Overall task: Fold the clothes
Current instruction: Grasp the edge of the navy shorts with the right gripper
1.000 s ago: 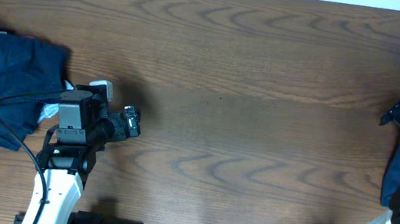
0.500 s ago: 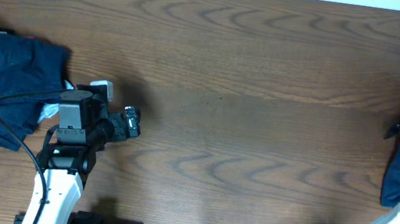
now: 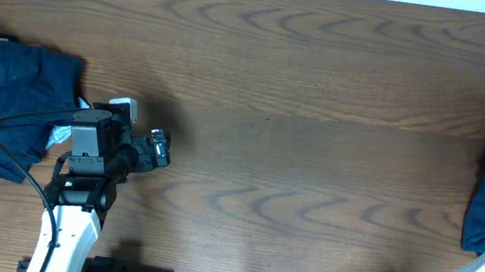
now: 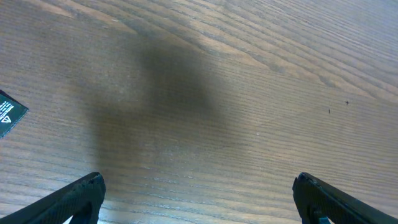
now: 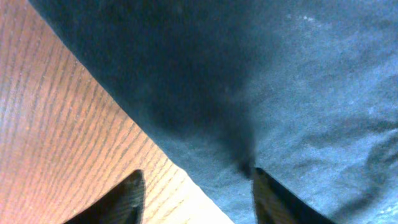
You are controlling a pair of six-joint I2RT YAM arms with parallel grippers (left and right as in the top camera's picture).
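Two lots of clothes, both dark navy and both at the rims of the surface (image 3: pixel 305 88). The left garment (image 3: pixel 2 104) lies spread at the surface's left edge. The right garment (image 5: pixel 267 81) is bunched at the surface's right edge and runs past that edge out of the overhead view. The middle of the surface is bare wood.

My right hand (image 5: pixel 199 199) is low over the right garment, at the surface's right edge. Its fingers (image 5: pixel 121 199) stand partly apart, astride the hem: one tip over wood, the other against the cloth, where a small ridge rises. It is not clenched, and I cannot tell whether any cloth is caught.

My left hand (image 4: pixel 199 199) is released, fingers wide, over bare wood left of the surface's middle. It holds nothing and is near the left garment but apart from it. A small black tag (image 4: pixel 9 116) lies on the wood nearby.

Handling, my guess: soft, limp and light, so it will sag and drag rather than keep its shape. It is not fragile and not slick. The best hold is the hem or waistband, where the stitched edge is thicker. The risk is pinching two layers at once.
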